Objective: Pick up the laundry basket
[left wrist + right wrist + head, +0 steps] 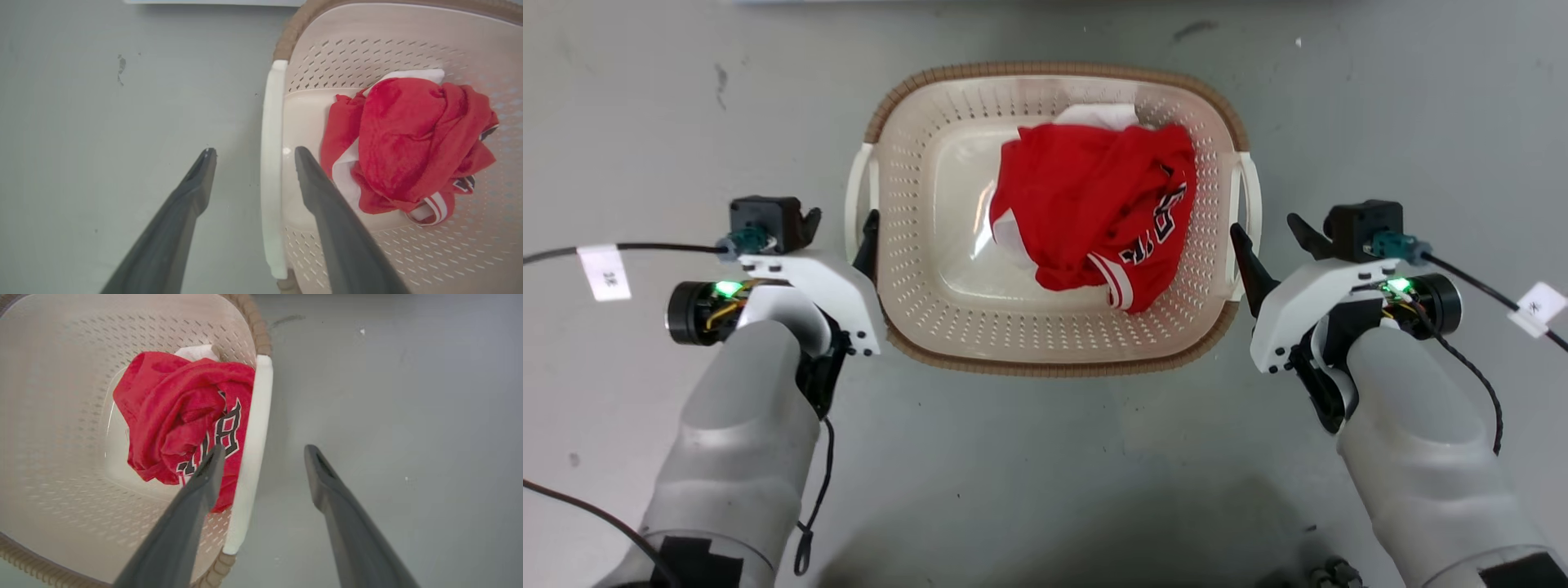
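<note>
Bracketing the basket's two side handles, both tools were released, with nothing held. The left tool had its fingers spread; in the left wrist view one finger lay over the floor and the other over the basket's interior, with the left handle in the gap between them. The right tool mirrored this, and in its own wrist view the right handle ran between the parted fingers. The basket stood on the floor between the two arms, holding a crumpled red garment over a white cloth.

Judged step: alignment before the grasp, the lift not yet begun. The next move probably calls for settling each tool onto its handle, clenching both together, then raising the arms evenly so the basket stays level.

The head view gave the symmetry of the two arms and the basket's whole outline, but not how high the fingers sat relative to the handles. The wrist views gave each handle's place within its tool's gap; whether a finger touched a handle could not be told.
</note>
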Robot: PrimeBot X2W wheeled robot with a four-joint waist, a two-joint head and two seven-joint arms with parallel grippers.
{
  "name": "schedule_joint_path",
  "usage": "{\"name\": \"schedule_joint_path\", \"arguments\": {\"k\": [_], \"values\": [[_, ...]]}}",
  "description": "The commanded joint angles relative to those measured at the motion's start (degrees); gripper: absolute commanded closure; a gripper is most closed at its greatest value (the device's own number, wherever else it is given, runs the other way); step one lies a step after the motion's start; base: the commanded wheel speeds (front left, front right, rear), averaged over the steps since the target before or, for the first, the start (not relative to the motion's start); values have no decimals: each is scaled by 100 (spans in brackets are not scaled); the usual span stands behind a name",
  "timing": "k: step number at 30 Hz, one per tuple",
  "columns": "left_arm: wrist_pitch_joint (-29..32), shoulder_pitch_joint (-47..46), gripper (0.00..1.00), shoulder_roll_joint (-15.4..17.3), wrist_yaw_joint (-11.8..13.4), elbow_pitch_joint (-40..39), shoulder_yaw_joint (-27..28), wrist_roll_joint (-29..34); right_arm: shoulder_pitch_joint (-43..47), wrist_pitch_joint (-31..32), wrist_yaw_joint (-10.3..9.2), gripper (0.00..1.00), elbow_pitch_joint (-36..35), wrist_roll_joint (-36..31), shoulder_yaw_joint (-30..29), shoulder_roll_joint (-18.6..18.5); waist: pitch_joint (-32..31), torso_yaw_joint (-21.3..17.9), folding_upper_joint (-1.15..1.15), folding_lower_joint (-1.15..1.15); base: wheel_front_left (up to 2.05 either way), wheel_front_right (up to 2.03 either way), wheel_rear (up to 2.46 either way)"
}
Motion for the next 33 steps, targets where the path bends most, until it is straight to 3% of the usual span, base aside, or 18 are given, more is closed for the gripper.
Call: {"name": "schedule_joint_path", "arguments": {"k": [1,8,16,17,18,19,28,33], "values": [[31,-119,0,40,-5,41,-18,-35,-151,8,-2,0,71,22,31,17,184,-59,0,-1,0,0,0],[419,-475,0,173,-12,258,-433,-451,-719,123,-2,0,844,348,375,29,559,-70,0,-1,0,0,0],[917,-678,0,332,-14,255,-965,-1018,-1106,310,-2,0,1165,1026,988,30,773,-95,0,-1,0,0,0],[952,-680,39,351,-14,232,-1023,-1105,-1127,365,-2,52,1173,1129,1075,30,783,-98,0,-1,0,0,0],[967,-686,72,380,-14,201,-1078,-1175,-1151,392,-2,85,1168,1229,1165,30,791,-103,0,-1,0,0,0],[1004,-685,100,398,-14,173,-1147,-1239,-1178,425,-2,100,1161,1299,1251,31,798,-113,0,-1,0,0,0],[1077,-645,100,544,-4,43,-1660,-1802,-1263,431,6,100,1331,1777,1781,2,631,-114,0,-1,0,0,0],[1267,-446,100,365,-10,30,-2074,-2261,-1159,472,7,100,1534,2012,2036,20,62,-28,0,-1,0,0,0]]}}
